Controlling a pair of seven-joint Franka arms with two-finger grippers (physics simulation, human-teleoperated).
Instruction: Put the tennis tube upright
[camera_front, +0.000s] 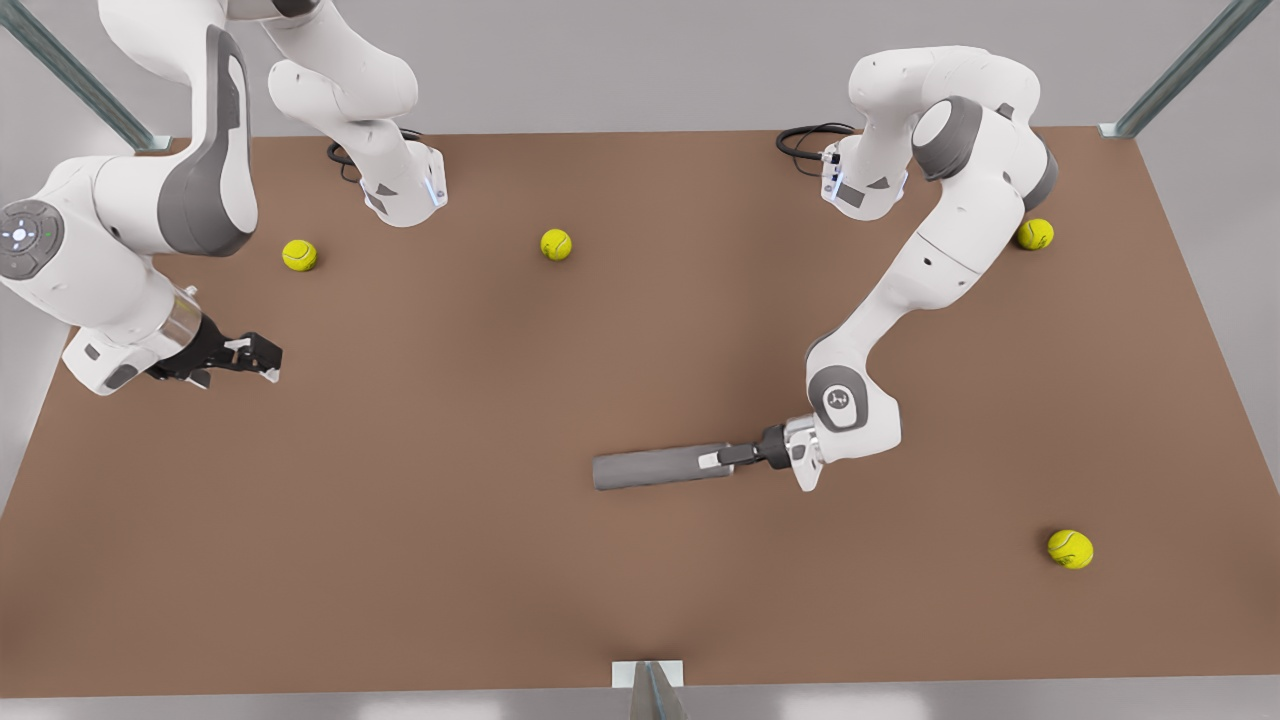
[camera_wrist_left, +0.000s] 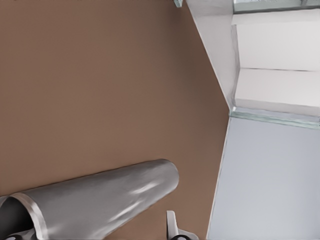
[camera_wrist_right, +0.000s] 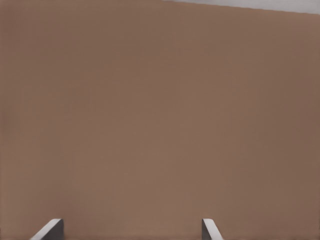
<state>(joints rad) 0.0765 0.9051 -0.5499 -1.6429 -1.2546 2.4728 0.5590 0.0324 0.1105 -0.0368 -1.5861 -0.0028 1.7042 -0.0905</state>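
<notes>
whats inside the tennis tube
Its open, silver-rimmed end shows only a dark hollow; deeper is hidden. The slim dark grey metallic tennis tube lies flat on the brown table, left gripper at that end.

- The front view looks steeply down from high above the brown counter (camera_front: 450, 520), taking in both arms and its whole top.
- The left wrist view rides close over the tennis tube (camera_wrist_left: 100, 200), facing along it toward the counter's edge and the grey wall beyond.
- The right wrist view faces bare counter past two fingertips (camera_wrist_right: 50, 230).
- The front and left wrist views share the tube.
</notes>
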